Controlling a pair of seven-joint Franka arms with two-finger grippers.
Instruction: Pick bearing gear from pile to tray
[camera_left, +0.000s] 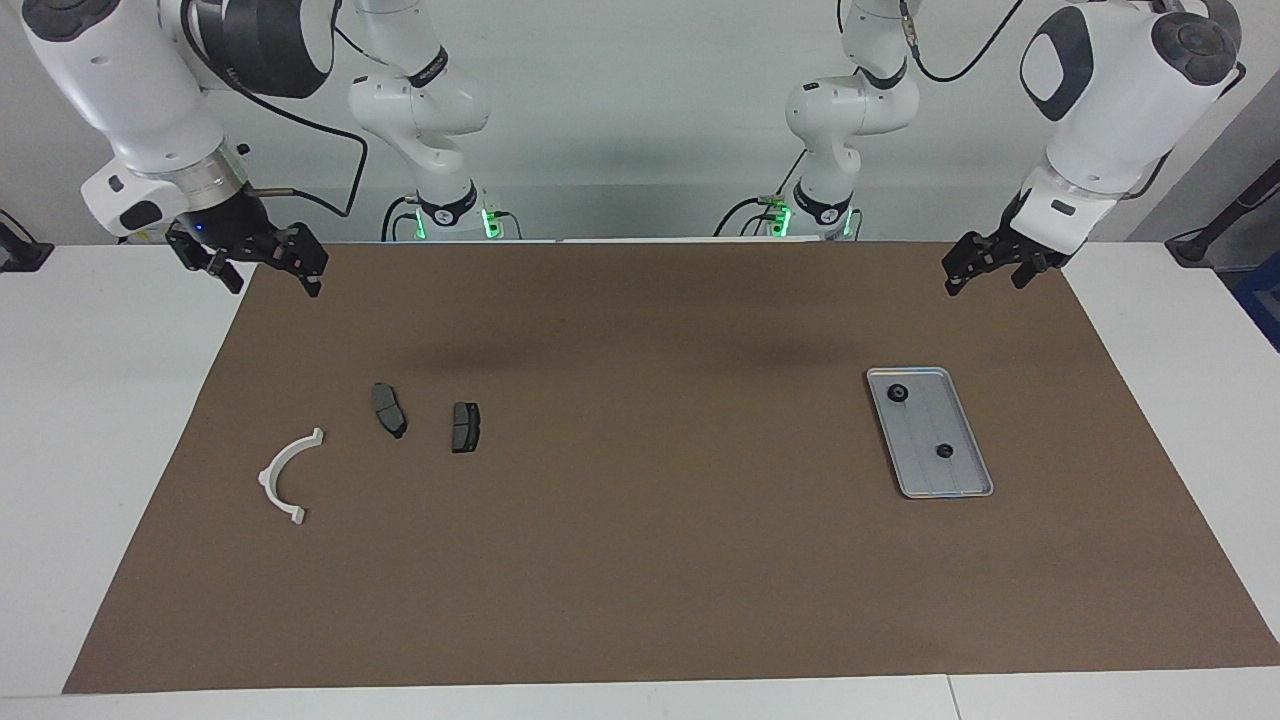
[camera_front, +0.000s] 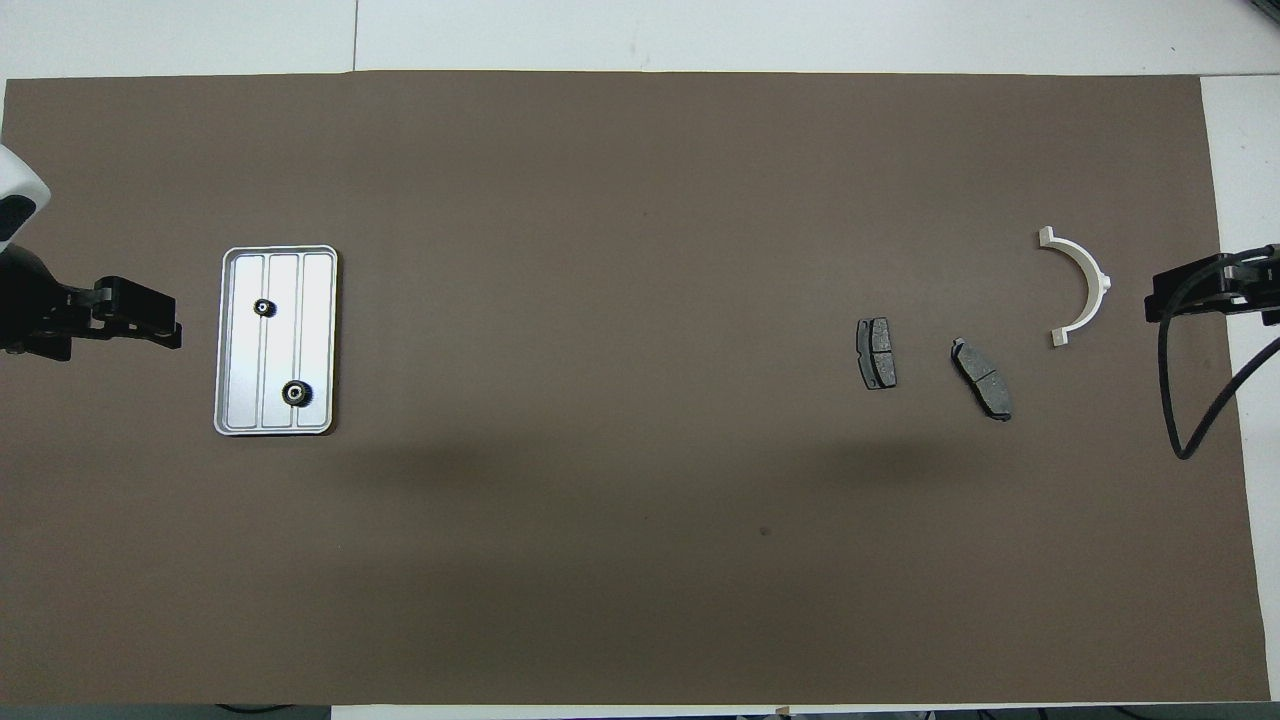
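Note:
The silver tray (camera_left: 962, 478) (camera_front: 318, 330) lies toward the left arm's end of the mat. Two small black bearing gears (camera_left: 898, 394) (camera_left: 943, 450) rest in it, also visible from above (camera_front: 264, 307) (camera_front: 295, 393). What is in view of the pile lies toward the right arm's end: a white arc (camera_left: 285, 478) (camera_front: 1082, 285) and two dark grey plates (camera_left: 389, 410) (camera_left: 465, 427). My left gripper (camera_left: 985, 284) (camera_front: 165, 328) hangs open and empty over the mat's edge beside the tray. My right gripper (camera_left: 277, 284) (camera_front: 1162, 298) hangs open and empty over the mat's edge beside the arc.
A brown mat (camera_left: 640, 560) covers most of the white table (camera_left: 90, 420). A black cable (camera_front: 1190, 420) loops down from the right arm over the mat's end. Both arm bases stand at the robots' edge of the table.

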